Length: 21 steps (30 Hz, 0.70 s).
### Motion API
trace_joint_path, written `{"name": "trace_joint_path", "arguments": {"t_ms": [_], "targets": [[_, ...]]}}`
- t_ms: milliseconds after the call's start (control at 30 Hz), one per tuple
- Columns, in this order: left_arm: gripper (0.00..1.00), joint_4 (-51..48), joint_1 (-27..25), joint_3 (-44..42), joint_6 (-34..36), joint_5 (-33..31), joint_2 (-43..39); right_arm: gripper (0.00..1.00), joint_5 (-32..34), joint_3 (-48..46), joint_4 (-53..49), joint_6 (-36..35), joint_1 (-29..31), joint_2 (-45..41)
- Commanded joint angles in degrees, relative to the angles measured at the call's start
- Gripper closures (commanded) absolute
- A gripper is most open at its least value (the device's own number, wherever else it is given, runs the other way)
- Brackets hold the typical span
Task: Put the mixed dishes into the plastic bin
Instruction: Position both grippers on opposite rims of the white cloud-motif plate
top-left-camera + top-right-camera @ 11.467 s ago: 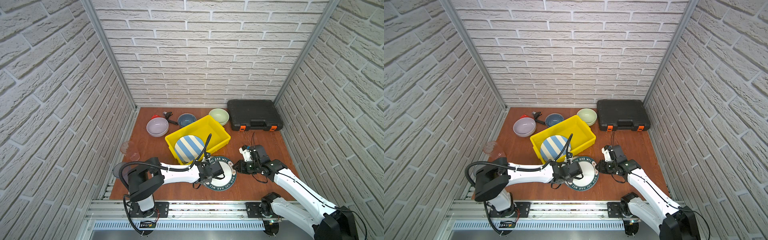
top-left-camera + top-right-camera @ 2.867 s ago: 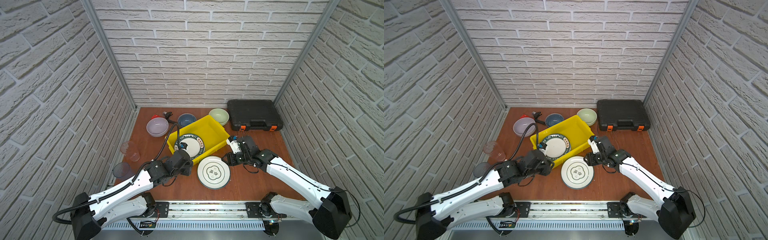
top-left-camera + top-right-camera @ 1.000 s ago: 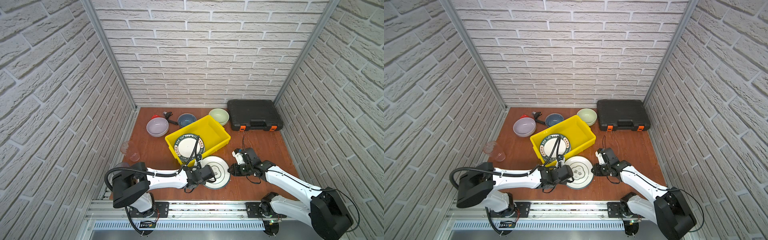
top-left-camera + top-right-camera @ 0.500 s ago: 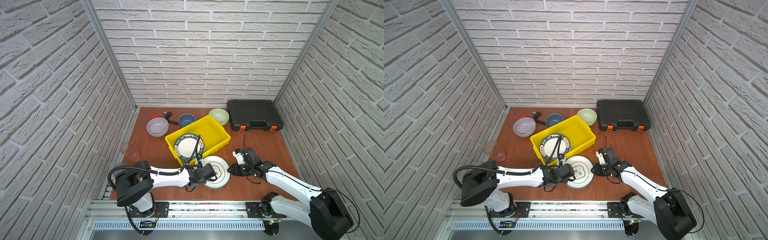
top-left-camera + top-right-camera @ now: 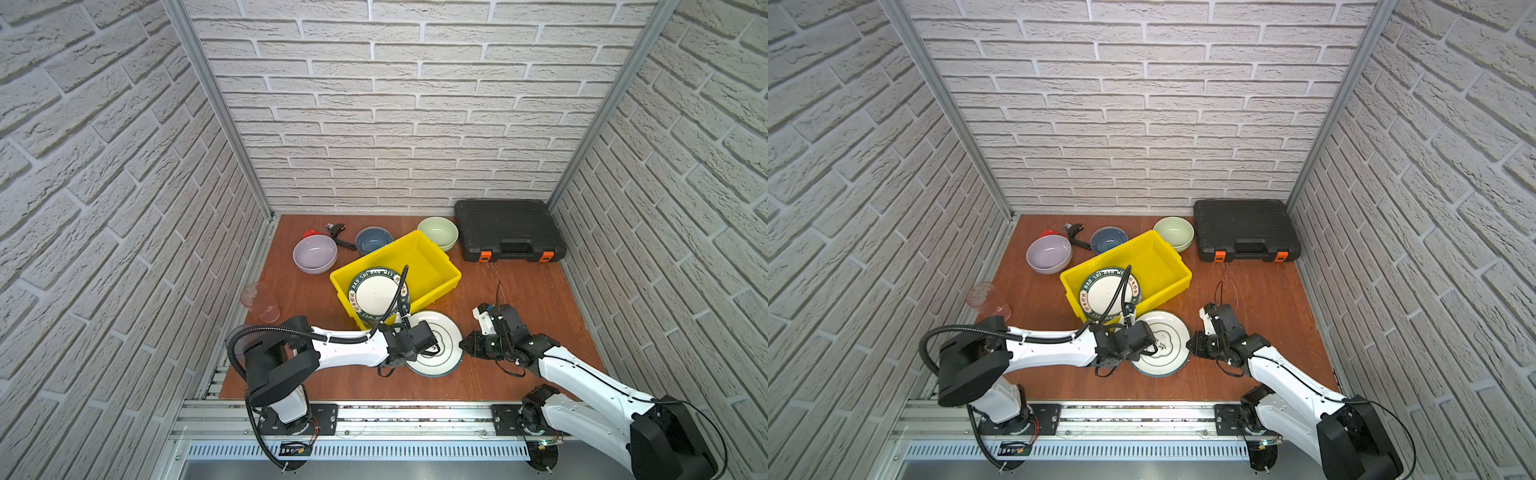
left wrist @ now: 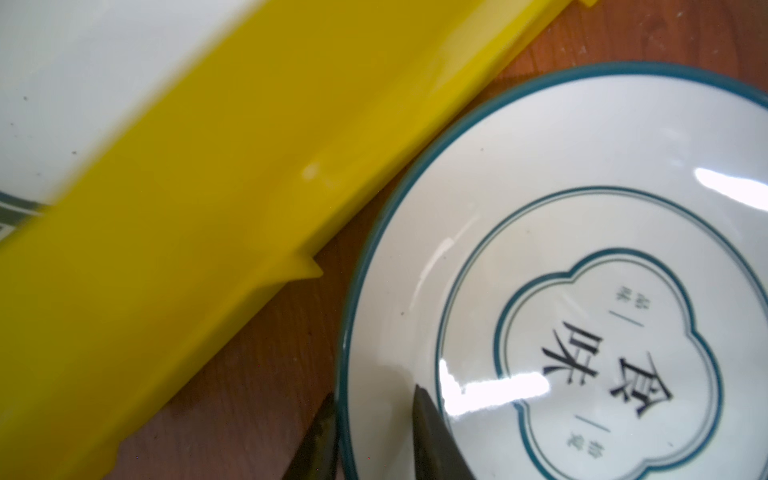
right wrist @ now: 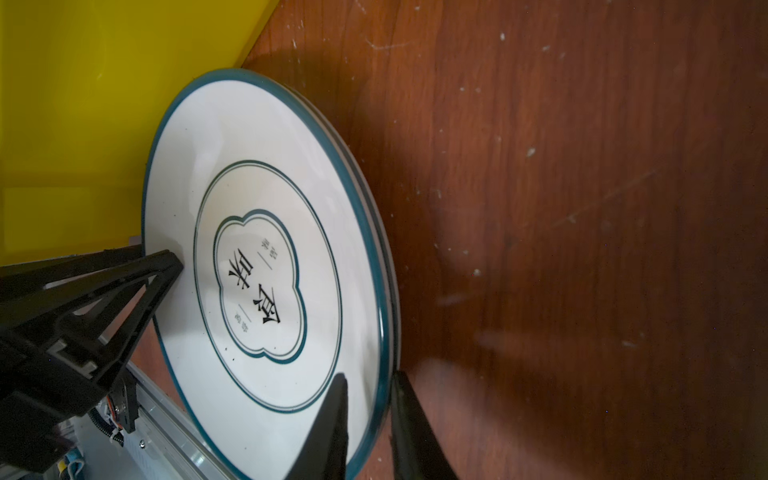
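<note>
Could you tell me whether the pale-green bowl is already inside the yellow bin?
No, the pale-green bowl stands on the table just outside the yellow bin's far corner.

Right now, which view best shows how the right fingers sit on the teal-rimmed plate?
Right wrist view: close up, the right fingers straddle the teal-rimmed plate's rim; contact unclear. Both top views show the right fingers there, too small to judge. Left wrist view shows only left fingers.
</note>
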Motion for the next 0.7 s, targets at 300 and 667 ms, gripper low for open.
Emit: {"name": "trace_joint_path", "arguments": {"t_ms": [300, 667], "targets": [[0.7, 8.4, -0.2, 1.1, 4.2, 11.7, 4.6, 0.8, -2.6, -1.0, 5.6, 4.4, 0.6, -4.6], [0.71, 8.6, 0.1, 1.8, 5.0, 13.0, 5.5, 0.7, 5.0, 7.3, -13.6, -3.5, 0.6, -9.2]]}}
